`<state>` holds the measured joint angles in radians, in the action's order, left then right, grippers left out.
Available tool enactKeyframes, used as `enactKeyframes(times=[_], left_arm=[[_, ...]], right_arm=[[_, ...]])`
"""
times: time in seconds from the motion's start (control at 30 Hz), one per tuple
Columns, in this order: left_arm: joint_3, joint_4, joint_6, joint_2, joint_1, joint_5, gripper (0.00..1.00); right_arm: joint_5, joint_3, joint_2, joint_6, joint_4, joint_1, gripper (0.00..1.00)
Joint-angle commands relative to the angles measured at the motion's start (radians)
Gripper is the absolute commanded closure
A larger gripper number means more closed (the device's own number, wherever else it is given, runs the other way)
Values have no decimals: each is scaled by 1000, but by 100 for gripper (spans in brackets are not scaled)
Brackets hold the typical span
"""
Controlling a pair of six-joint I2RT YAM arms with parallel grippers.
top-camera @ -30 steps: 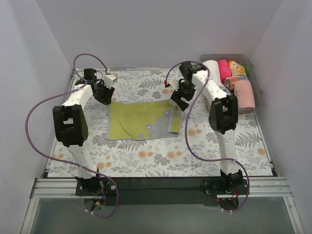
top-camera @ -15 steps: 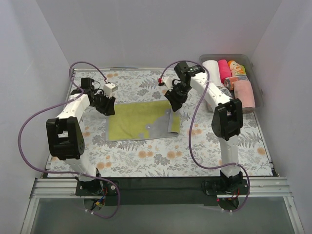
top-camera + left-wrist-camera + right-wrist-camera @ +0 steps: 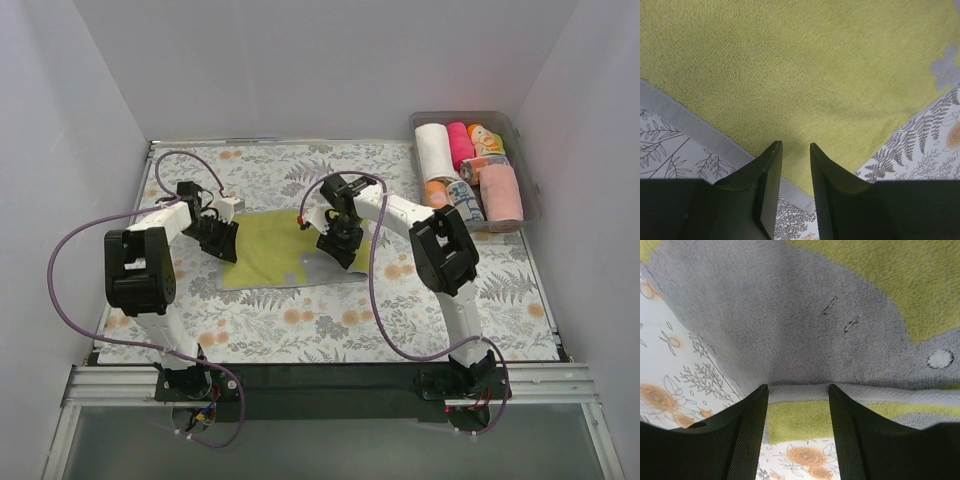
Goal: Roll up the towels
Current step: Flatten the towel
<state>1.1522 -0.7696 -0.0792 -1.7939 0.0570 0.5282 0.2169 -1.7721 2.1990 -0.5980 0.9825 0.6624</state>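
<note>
A yellow-green towel (image 3: 272,252) with a grey patch lies flat on the floral table cover. My left gripper (image 3: 222,243) hovers low over the towel's left edge. In the left wrist view its fingers (image 3: 792,145) stand narrowly apart with the towel (image 3: 805,65), its grey hem and the table showing between them, holding nothing. My right gripper (image 3: 337,250) is over the grey part. In the right wrist view it (image 3: 797,386) is partly open, and a folded-over edge of the towel (image 3: 790,315) with a white woven hem lies between the fingers.
A clear plastic bin (image 3: 521,132) at the far right holds several rolled towels, among them a white one (image 3: 433,148) and a large pink one (image 3: 502,192). The floral table cover (image 3: 400,310) has white walls on three sides. Purple cables loop off both arms.
Both grippers have moved from the towel's far corners toward the near side. The right one has come left onto the grey part, and the towel's far right edge is now folded over.
</note>
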Motion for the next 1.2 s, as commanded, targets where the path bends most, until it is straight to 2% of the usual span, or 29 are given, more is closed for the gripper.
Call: enactKeyframes(times=[0.0,0.17,0.37,0.5,0.67,0.8,0.93,1.0,1.07,1.17], left_arm=[[-11,24,-42,-24,1,-39,74],[-13,26,-42,-53,1,-102,78],[-6,24,-22,-82,9,-134,86],[7,24,-7,-93,15,-172,91],[43,1,22,-110,53,-211,93],[82,-22,73,-102,73,-211,92],[109,-39,111,-81,73,-185,87],[124,-56,131,-47,75,-107,77],[133,-80,154,-13,73,-51,71],[124,-111,186,60,75,4,69]], right_arm=[[-125,132,-83,-54,-91,5,51],[-211,272,-163,-94,-126,-1,54],[-272,338,-286,-108,-122,-38,54],[-294,367,-309,-114,-108,-72,55],[-347,465,-344,-147,-90,-170,57],[-355,474,-358,-155,-76,-221,59],[-225,338,-360,-105,-4,-221,58],[-102,240,-349,-82,36,-221,58],[11,209,-357,-60,62,-216,57],[116,206,-354,-19,59,-204,58]])
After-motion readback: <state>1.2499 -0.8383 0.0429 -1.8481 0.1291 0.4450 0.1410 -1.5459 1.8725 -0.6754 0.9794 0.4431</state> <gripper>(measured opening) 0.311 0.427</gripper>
